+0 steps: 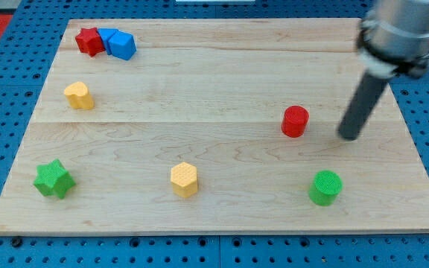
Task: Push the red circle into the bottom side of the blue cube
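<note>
The red circle point(295, 121) stands right of the board's middle. The blue cube point(123, 45) sits near the top left corner, touching another blue block point(109, 39) that touches a red star point(89, 40). My tip point(347, 137) rests on the board to the right of the red circle, a short gap away and slightly lower in the view. The rod rises toward the view's top right.
A yellow block point(79, 95) lies at the left. A green star point(53, 179) is at the bottom left. A yellow hexagon point(184, 179) is at the bottom middle. A green circle point(325, 187) stands at the bottom right, below my tip.
</note>
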You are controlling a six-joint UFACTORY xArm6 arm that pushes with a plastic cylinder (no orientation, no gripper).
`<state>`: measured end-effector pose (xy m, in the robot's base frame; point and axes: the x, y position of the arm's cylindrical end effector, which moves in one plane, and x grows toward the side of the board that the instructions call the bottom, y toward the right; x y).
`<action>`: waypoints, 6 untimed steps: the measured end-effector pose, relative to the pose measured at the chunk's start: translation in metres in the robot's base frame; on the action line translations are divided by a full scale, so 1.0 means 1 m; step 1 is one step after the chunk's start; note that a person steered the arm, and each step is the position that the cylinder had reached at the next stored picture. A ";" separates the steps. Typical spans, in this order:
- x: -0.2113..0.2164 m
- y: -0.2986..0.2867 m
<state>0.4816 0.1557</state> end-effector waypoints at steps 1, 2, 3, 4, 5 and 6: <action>-0.059 -0.031; -0.115 -0.083; -0.094 -0.019; -0.060 0.000; -0.058 -0.090; -0.108 -0.144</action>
<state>0.3734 0.0120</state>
